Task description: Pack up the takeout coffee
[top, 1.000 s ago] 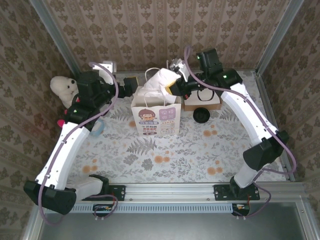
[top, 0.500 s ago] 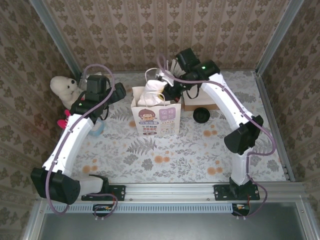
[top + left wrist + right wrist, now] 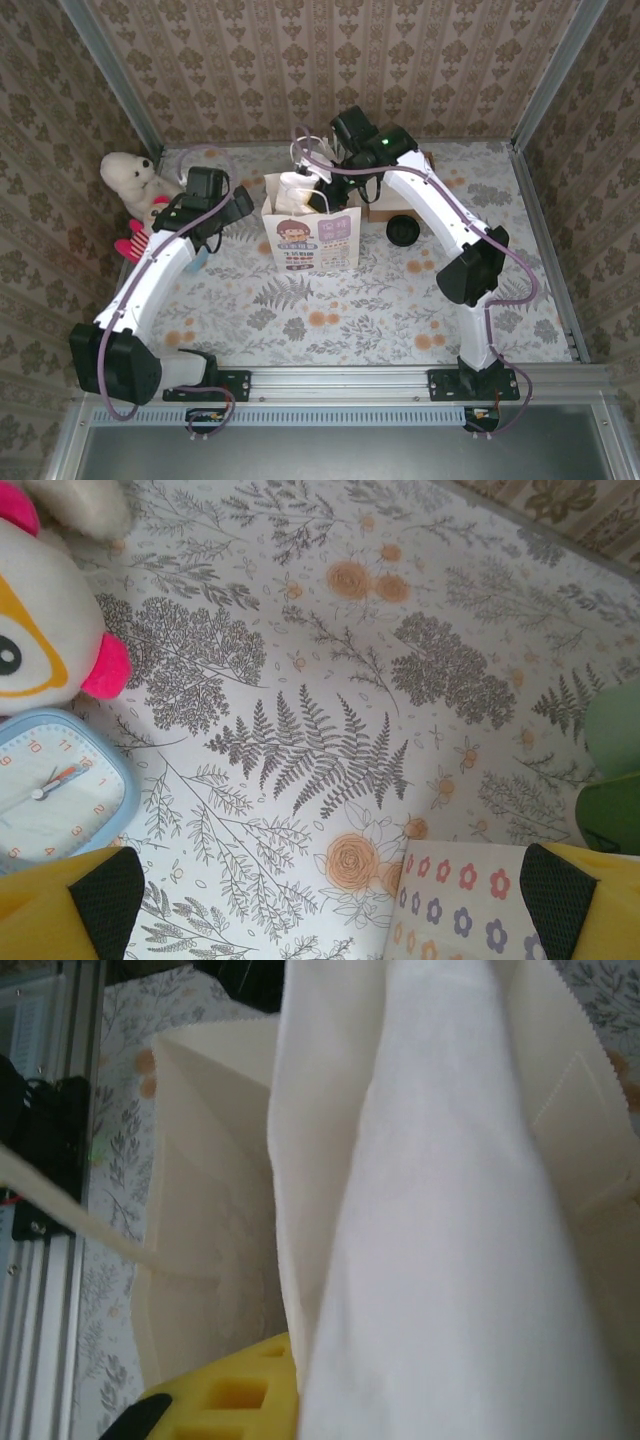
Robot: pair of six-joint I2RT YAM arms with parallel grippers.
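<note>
Around the rig, walls: patterned wallpaper, metal corner posts.
table (image 3: 330, 330): fern-and-flower cloth, rail along near edge.
right arm (image 3: 445, 210): arched high, reaching left over white paper bag (image 3: 312, 238); right gripper (image 3: 318, 183) at bag mouth against white sheet (image 3: 450, 1210); grip cannot be told.
left arm (image 3: 160, 280): bent, left of bag; left gripper (image 3: 330, 890) spread wide, empty, near blue clock (image 3: 50, 790).
takeout coffee (image 3: 402, 231): on table right of bag, just before brown box (image 3: 388, 212); upright, axis vertical, black lid up.
</note>
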